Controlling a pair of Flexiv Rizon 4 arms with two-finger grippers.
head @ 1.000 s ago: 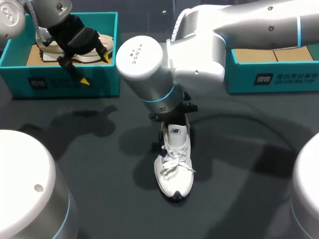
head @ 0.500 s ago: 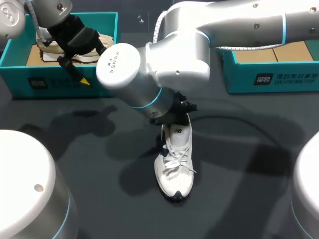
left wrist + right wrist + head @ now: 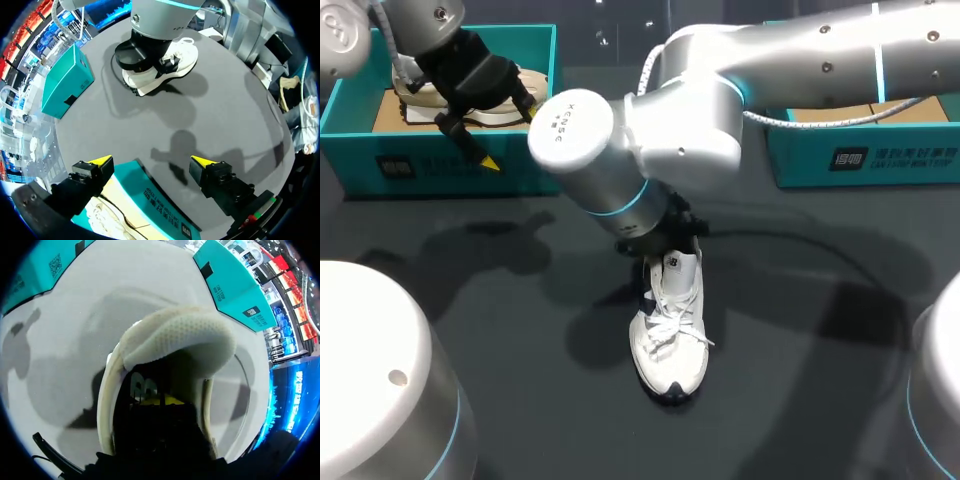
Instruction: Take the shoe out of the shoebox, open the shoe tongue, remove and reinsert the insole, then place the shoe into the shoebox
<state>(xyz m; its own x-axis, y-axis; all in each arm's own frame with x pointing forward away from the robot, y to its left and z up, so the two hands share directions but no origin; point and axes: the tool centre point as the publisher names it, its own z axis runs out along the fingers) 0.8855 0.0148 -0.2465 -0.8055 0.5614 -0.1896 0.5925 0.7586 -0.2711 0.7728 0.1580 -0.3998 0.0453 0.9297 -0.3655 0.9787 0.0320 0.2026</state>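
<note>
Head view: the white shoe (image 3: pixel 670 335) rests on the dark surface (image 3: pixel 520 330). The right end effector (image 3: pixel 160 401) is sunk into the shoe's opening at its heel end; it is closed. The left end effector (image 3: pixel 152 162) hangs well apart from the shoe, over a teal shoebox (image 3: pixel 450 170), its fingers apart and empty.

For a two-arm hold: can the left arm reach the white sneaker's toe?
Probably yes. The toe of the white lace-up sneaker lies uncovered; the right end effector occupies only its heel opening. The open left end effector hangs over the teal cardboard shoebox.
</note>
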